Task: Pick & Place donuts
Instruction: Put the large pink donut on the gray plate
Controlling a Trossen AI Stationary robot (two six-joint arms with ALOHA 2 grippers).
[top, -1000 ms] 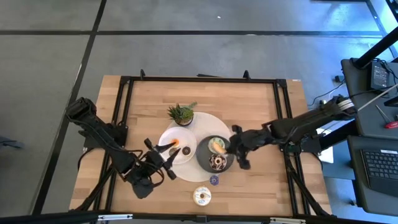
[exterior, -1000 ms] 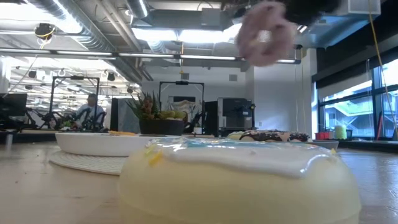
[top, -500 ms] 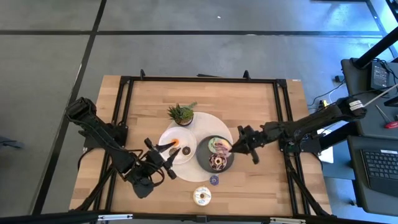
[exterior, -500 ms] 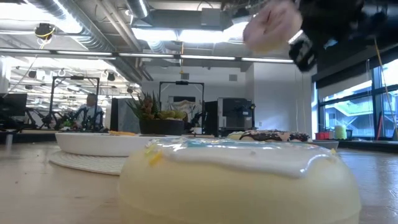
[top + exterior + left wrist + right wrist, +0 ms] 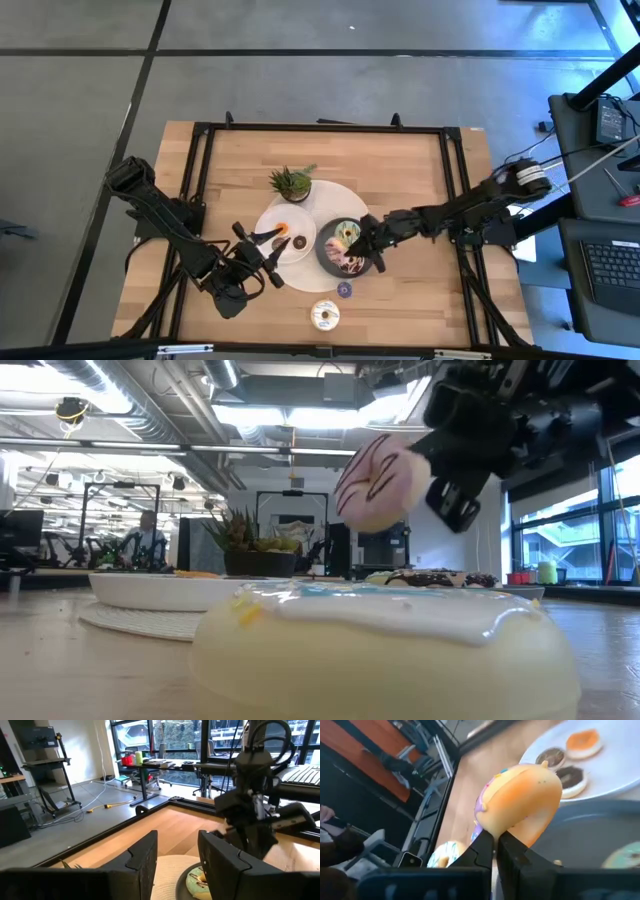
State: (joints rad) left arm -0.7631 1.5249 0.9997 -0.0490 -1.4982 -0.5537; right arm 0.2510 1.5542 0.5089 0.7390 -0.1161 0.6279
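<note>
1. Right gripper (image 5: 362, 246) over the dark grey plate (image 5: 328, 258), fingers clamped on a pink donut (image 5: 380, 485) with dark icing lines.
2. Pink donut seen in the low view held clear above the table, tilted, just beside the gripper body; in the right wrist view pinched at its pale underside between the two fingers (image 5: 482, 847).
3. On the dark grey plate below: a green-iced donut (image 5: 347, 232) and a chocolate sprinkled donut (image 5: 350, 263), near each other.
4. Left gripper (image 5: 277, 240) at the edge of the white plate (image 5: 301, 248), fingers spread apart, gripping nothing.
5. On the white plate: an orange mini donut (image 5: 582, 743) and two brown mini donuts (image 5: 551, 756), close together.
6. Both plates resting on a pale round mat (image 5: 330, 198), dark plate touching or overlapping the white one.
7. Small purple donut (image 5: 344, 290) on the bare table (image 5: 400, 170), just beyond the dark plate's near rim.
8. White-iced donut (image 5: 324, 316) farther toward the table's front edge, apart from both plates; fills the foreground in the low view.
9. Potted plant (image 5: 291, 183) on the mat behind the white plate.
</note>
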